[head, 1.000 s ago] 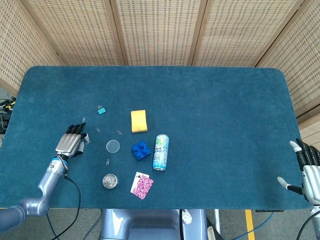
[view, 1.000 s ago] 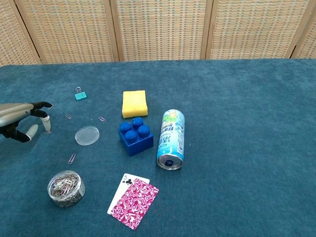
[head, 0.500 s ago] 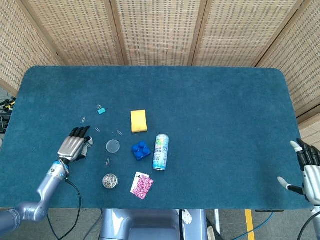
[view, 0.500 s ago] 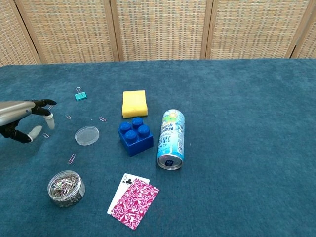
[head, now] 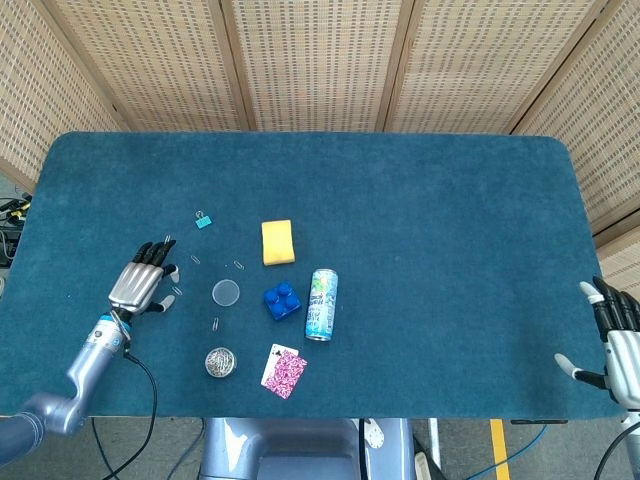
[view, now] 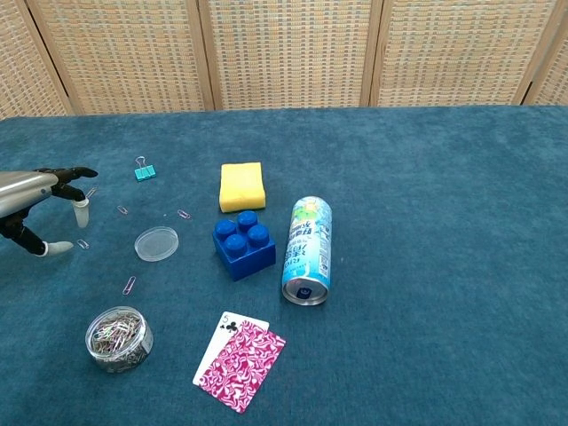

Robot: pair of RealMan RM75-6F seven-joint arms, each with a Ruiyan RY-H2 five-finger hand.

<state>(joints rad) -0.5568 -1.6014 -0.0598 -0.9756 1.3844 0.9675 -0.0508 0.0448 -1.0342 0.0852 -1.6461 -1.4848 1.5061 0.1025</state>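
My left hand hovers over the table's left part with fingers spread and nothing in it. Loose paper clips lie just under and beside its fingertips. A clear round lid lies to its right. My right hand stands open off the table's right edge, holding nothing; the chest view does not show it.
A small tub of paper clips, a teal binder clip, a yellow sponge, a blue brick, a drink can on its side and playing cards lie on the blue cloth.
My left hand has opened its fingers wider and risen a little. The right hand is still.
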